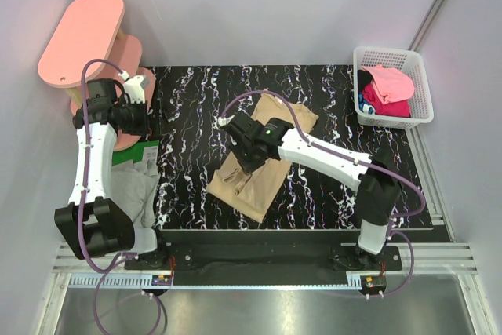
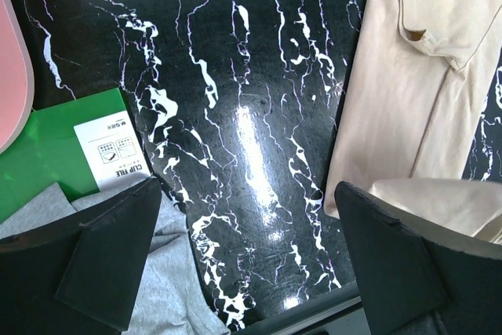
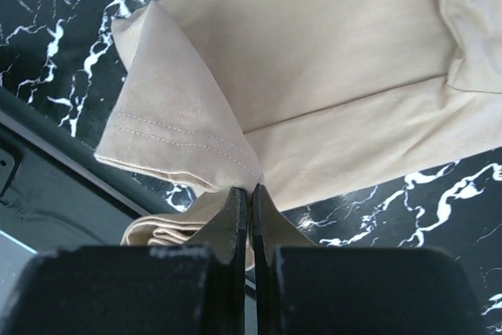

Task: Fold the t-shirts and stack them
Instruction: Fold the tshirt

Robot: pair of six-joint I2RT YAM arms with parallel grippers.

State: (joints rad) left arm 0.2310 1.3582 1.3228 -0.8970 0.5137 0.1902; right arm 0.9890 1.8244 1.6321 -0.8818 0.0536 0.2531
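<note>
Where right end effector (image 3: 251, 196) grips, tan t-shirt (image 3: 329, 52) hidden.

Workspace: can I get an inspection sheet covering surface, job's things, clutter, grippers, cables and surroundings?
Surface: black marbled table, glossy, no spills seen.
Job's things: tan shirt mid-table, partly folded, one hem corner lifted; grey shirt crumpled at the left edge; pink and magenta shirts in the basket.
Clutter: green clip file, partly under the grey shirt.
Grippers: left gripper open above bare table; right gripper shut on the tan shirt's hem.
Cables: purple cables loop along both arms, one arching over the tan shirt.
Surroundings: white basket far right; pink shelves far left; plain walls.
</note>
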